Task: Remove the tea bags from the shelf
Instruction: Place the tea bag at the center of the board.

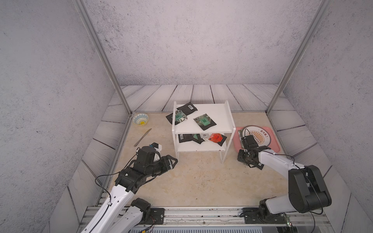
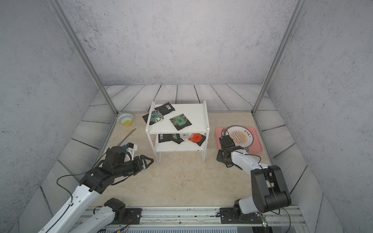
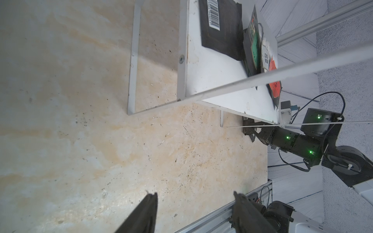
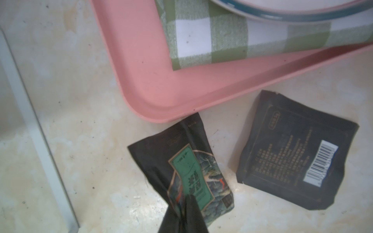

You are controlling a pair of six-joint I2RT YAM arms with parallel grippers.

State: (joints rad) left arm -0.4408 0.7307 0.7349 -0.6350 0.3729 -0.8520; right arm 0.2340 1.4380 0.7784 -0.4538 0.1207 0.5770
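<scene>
The white two-tier shelf (image 1: 219, 116) (image 2: 196, 116) stands mid-table. On its top board lie three tea bags (image 1: 204, 121), one of them hanging off its left edge. Several more, one red-orange (image 1: 216, 138), lie on the lower board (image 3: 214, 66). My left gripper (image 1: 174, 161) (image 3: 194, 194) hovers open and empty at the shelf's front left. My right gripper (image 4: 184, 199) (image 1: 245, 159) is low over the table by the pink tray's corner, shut on a green-printed tea bag (image 4: 189, 169). A black barcode tea bag (image 4: 298, 153) lies flat beside it.
The pink tray (image 1: 276, 145) (image 4: 141, 60) at the right holds a plate (image 1: 260, 135) and a green checked cloth (image 4: 207, 36). A patterned bowl (image 1: 140, 118) and a knife (image 1: 143, 137) lie at the left, behind my left arm.
</scene>
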